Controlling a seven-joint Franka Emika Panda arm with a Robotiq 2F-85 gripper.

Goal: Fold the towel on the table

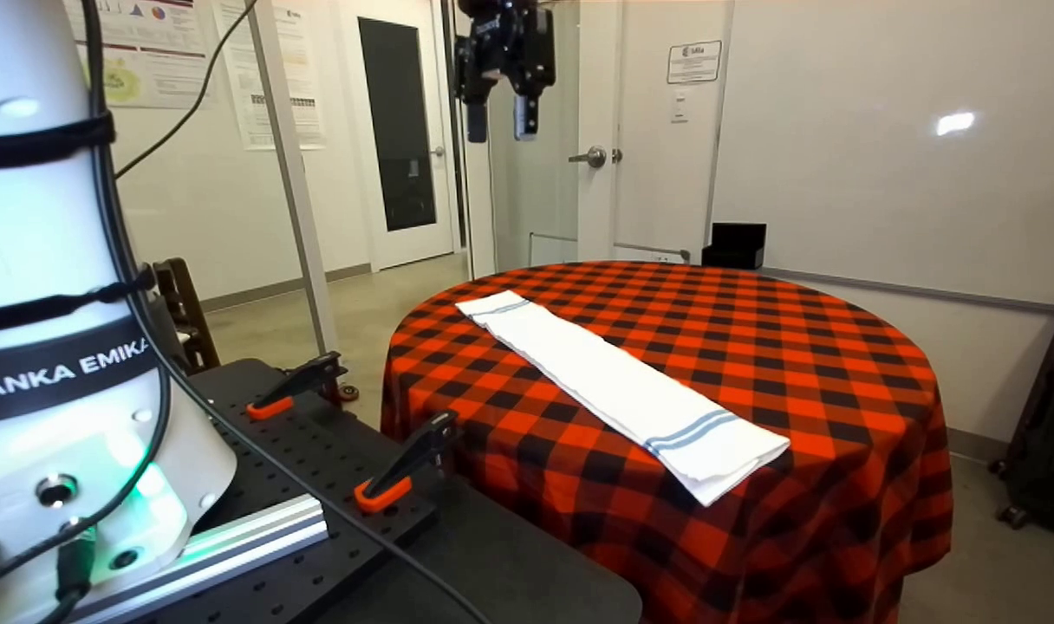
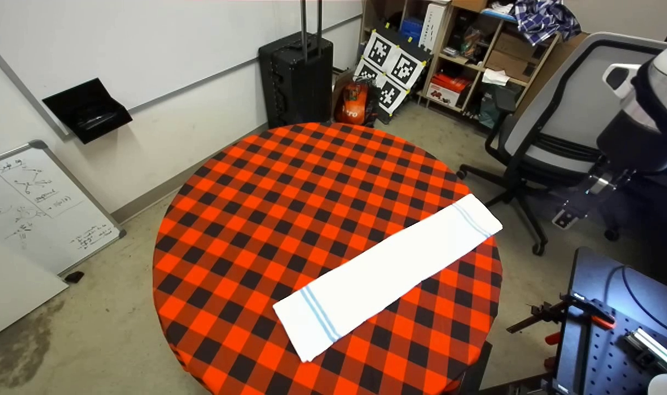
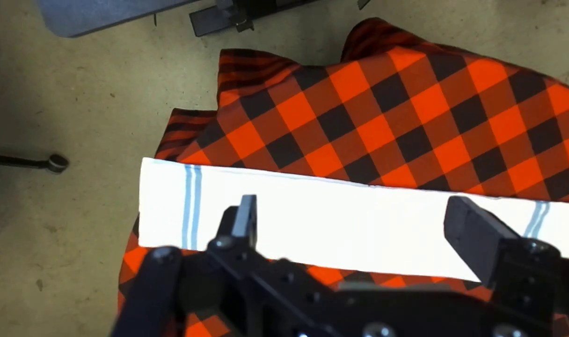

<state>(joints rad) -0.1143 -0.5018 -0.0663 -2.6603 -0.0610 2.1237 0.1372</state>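
Note:
The towel [image 1: 605, 373] is white with paired blue stripes near each end. It lies flat as a long narrow strip on the table [image 1: 804, 347], which has a red and black checked cloth. It also shows in an exterior view [image 2: 388, 269] and in the wrist view [image 3: 312, 215]. At one end its layers show slightly apart. My gripper [image 1: 501, 132] is open and empty, high above the table and apart from the towel. It also shows in an exterior view [image 2: 565, 218]. In the wrist view the spread fingers [image 3: 351, 206] appear over the towel's middle.
A black base plate [image 1: 319, 485] with orange-tipped clamps [image 1: 384, 494] stands beside the table near the robot base. An office chair [image 2: 558, 120] and a black case [image 2: 295, 82] stand on the floor around the table. A whiteboard [image 1: 908, 173] is on the wall.

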